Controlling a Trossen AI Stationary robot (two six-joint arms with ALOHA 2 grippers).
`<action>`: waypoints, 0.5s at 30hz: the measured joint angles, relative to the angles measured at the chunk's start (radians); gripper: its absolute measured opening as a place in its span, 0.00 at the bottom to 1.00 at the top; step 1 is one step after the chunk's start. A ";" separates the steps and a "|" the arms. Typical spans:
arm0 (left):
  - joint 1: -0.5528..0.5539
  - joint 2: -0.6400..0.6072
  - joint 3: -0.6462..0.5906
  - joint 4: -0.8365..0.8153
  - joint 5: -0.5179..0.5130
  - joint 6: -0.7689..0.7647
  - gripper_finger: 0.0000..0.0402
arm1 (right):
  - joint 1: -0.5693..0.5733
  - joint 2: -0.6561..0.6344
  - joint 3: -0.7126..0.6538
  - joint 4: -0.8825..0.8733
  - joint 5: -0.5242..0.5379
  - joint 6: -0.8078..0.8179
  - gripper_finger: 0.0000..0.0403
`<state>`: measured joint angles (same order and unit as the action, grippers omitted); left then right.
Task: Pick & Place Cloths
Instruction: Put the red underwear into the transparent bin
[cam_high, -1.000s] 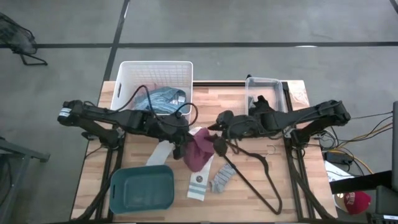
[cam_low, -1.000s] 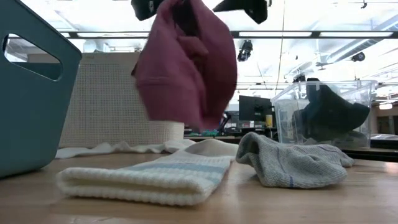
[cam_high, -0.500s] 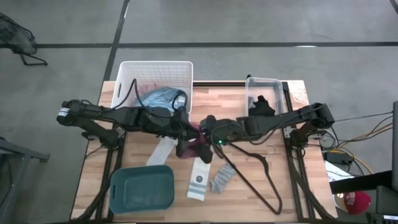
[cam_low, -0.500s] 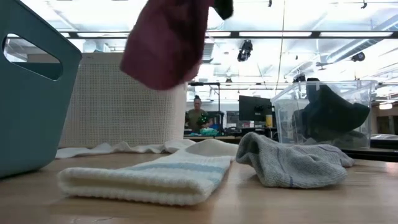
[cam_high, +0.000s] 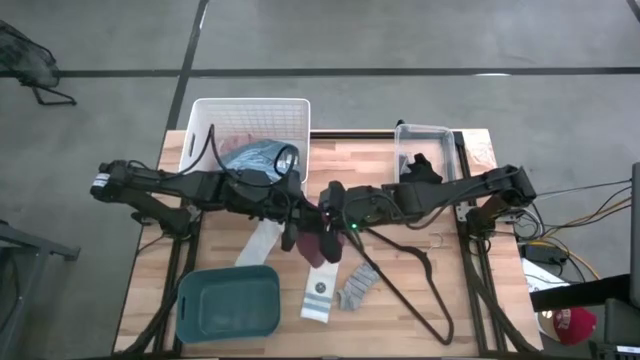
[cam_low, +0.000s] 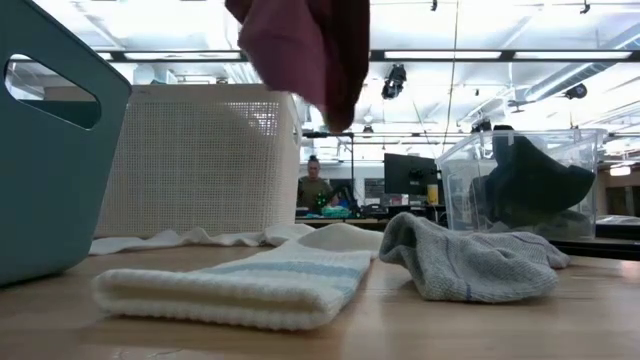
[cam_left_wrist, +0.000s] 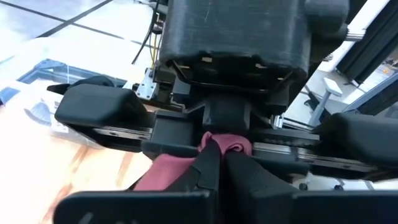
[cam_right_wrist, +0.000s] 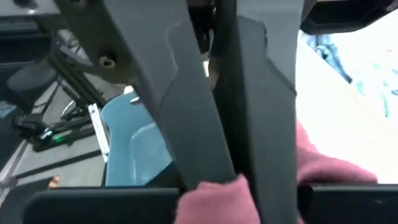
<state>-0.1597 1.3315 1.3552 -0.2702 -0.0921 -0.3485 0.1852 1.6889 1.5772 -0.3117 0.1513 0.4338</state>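
Observation:
A maroon cloth (cam_high: 320, 245) hangs over the middle of the table, clear of it in the low view (cam_low: 310, 50). My left gripper (cam_high: 293, 230) comes from the table's left and is shut on it. My right gripper (cam_high: 326, 212) comes from the right, meets the left one tip to tip, and is closing on the same cloth. A white sock with blue stripes (cam_high: 319, 290) and a grey sock (cam_high: 357, 287) lie flat on the table below. A blue striped shirt (cam_high: 260, 158) lies in the white basket (cam_high: 205, 120). My left gripper pinches a bunched upper fold of the maroon cloth (cam_left_wrist: 186, 168) between its two fingers, coming level from the table's left. The cloth hangs slack below the fingers, lifted clear. My right gripper is closing its two fingers on a bunch of the same cloth (cam_right_wrist: 214, 199), coming from the table's right, close beside the left gripper's hold. More of the cloth (cam_right_wrist: 329, 168) bulges out beside the fingers.
A teal bin (cam_high: 228, 303) stands at the near left. A clear bin (cam_high: 425, 135) with a black cloth (cam_high: 418, 168) stands at the far right. A black wire hanger (cam_high: 405, 280) lies near right, a white cloth (cam_high: 262, 242) left of centre. A person sits beyond the table (cam_low: 315, 185).
My right gripper has gone toward the table's left, up to the left gripper and the maroon cloth. The cloth, which hung long below the left gripper, has gone up and gathered; its lower end now hangs much higher above the socks.

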 joint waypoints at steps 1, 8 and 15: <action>0.000 0.000 0.000 0.003 -0.001 0.000 0.03 | 0.000 -0.003 0.000 -0.010 -0.012 0.001 0.09; 0.001 0.004 -0.001 0.040 0.003 -0.001 0.03 | -0.001 -0.020 0.005 -0.118 -0.021 0.022 0.09; 0.003 -0.001 0.002 -0.021 0.045 -0.065 0.04 | -0.022 -0.030 0.017 -0.290 -0.028 0.030 0.08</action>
<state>-0.1567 1.3301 1.3573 -0.2912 -0.0469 -0.4138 0.1630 1.6592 1.5943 -0.6017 0.1230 0.4638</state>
